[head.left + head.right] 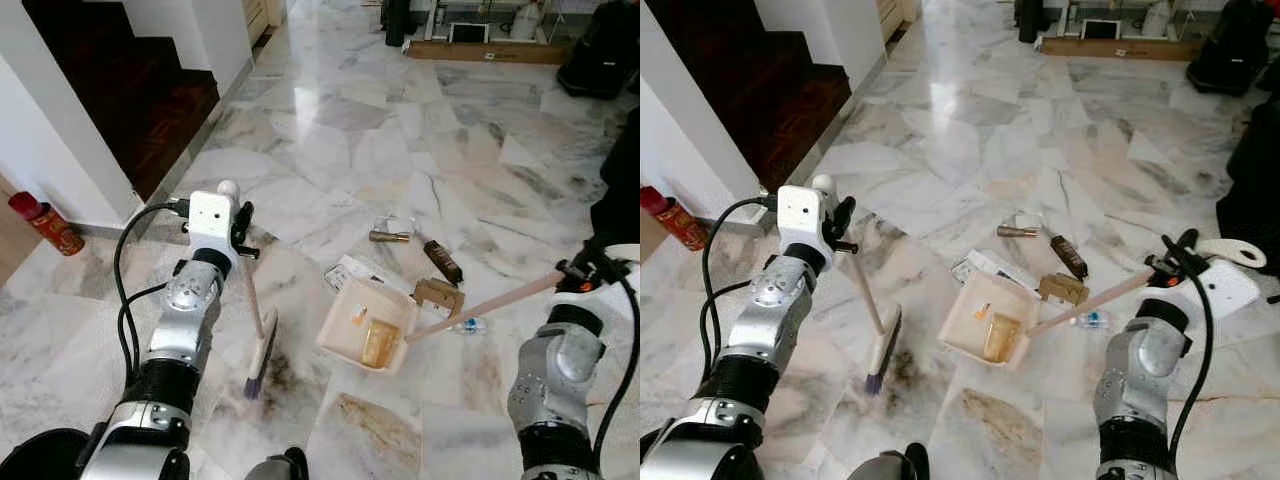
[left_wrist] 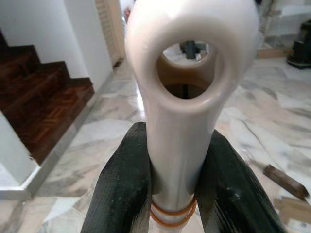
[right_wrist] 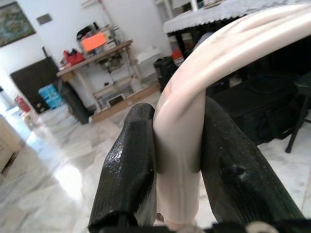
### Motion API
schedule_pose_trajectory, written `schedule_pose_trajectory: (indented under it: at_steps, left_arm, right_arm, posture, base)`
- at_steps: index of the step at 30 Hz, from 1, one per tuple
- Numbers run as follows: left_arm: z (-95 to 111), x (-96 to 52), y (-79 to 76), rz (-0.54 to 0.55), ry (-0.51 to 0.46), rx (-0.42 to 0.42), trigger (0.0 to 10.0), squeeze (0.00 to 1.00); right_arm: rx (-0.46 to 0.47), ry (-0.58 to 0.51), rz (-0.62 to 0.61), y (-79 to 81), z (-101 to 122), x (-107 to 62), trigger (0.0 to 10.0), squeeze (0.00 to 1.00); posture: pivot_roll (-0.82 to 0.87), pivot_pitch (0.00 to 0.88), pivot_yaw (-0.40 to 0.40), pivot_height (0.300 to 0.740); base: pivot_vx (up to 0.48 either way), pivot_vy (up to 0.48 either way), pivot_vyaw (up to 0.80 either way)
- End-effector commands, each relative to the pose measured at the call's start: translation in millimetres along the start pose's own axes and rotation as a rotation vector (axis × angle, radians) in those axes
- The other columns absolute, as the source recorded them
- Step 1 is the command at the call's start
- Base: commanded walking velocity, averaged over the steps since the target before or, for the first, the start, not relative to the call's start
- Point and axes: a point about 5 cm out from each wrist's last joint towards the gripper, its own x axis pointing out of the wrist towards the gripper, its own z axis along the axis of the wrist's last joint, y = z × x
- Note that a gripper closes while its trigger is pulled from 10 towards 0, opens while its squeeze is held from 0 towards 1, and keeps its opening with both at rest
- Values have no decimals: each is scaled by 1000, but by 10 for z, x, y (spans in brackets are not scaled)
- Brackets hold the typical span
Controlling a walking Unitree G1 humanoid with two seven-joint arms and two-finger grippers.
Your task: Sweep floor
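Midway through the sweep, by the look of it. Left gripper (image 2: pixel 177 194) clamped with both black fingers (image 2: pixel 121 189) pinching the pale plastic handle of the long-handled broom (image 1: pixel 262 350), bristle head resting on the white-and-grey marble floor (image 1: pixel 330 150) just left of the pan. Right gripper (image 3: pixel 177 160) likewise pressed tight on the long cream handle of the cream plastic dustpan (image 1: pixel 368 325), pan lying flat on the floor between the 2 arms.

Already inside the pan: 1 amber translucent block (image 1: pixel 378 342) and a small orange scrap (image 1: pixel 358 316). Left on the floor beyond the pan: a brass-coloured tube (image 1: pixel 389 236), a dark brown stick-shaped wrapper (image 1: pixel 442 261), a folded piece of brown cardboard (image 1: pixel 438 295), a small clear plastic bottle (image 1: pixel 467 325) and white paper packaging (image 1: pixel 350 272) touching the pan's far edge. Judged roughly a quarter done; most litter not yet gathered, and brown stains near the bristles unlikely to shift by brushing.

Off to the left, a red spray can (image 1: pixel 45 223) against the white wall by the dark wooden stairs (image 1: pixel 130 90).
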Motion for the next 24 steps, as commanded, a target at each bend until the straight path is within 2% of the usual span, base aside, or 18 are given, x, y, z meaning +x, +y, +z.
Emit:
schedule_pose_trajectory:
  at_steps: [1,7,13,24]
  left_arm:
    - [120,5,98,49,-73,13,10000,0]
    - [152,36,161,95,-84,5,10000,0]
    - [156,34,97,75,-88,4,10000,0]
    - [163,43,36,33,-89,11,10000,0]
  right_arm:
    - [-15,-41,42,63,86,0,10000,0]
    - [-37,-30,86,120,93,17,10000,0]
    - [-51,-34,97,142,115,39,10000,0]
    - [-51,-17,83,145,52,-37,10000,0]
  posture:
    - [118,134,25,740]
    - [113,112,3,740]
    - [114,97,18,740]
    - [123,79,31,740]
  base:
    - [0,0,0]
    - [0,0,0]
    - [0,0,0]
    - [0,0,780]
